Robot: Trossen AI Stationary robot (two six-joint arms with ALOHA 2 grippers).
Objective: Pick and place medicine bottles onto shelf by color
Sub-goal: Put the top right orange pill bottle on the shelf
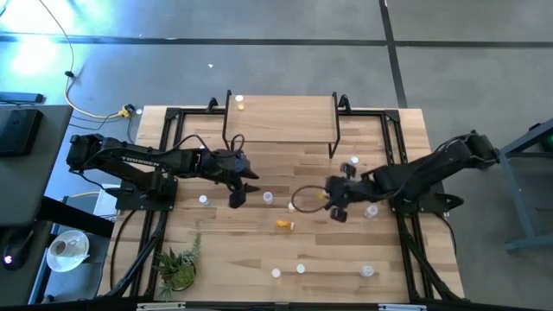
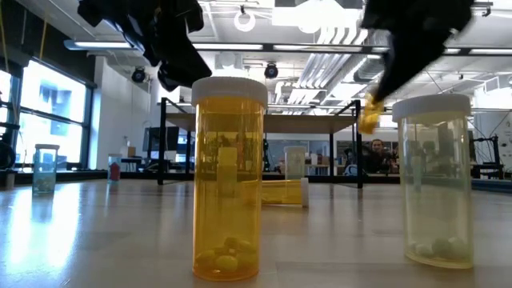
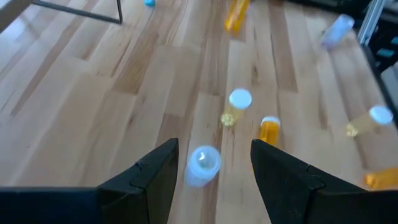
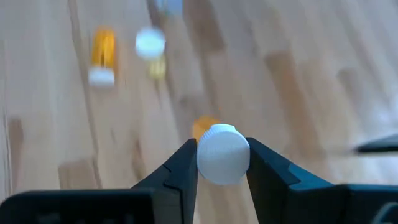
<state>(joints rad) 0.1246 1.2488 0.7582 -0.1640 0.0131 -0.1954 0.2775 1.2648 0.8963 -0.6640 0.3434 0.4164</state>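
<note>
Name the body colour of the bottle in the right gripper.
Orange, under a white cap; the bottle shows best in the right wrist view.

Bright, even daylight, with motion blur in the wrist views

Glare is seen on the floor [image 1: 34, 52] at the high view's upper left, and the windows [image 2: 48, 112] are blown out in the low view; ceiling lights [image 2: 320, 60] are smeared, both arms are silhouetted, and the bottles [image 3: 236, 106] in both wrist views are rendered soft
</note>
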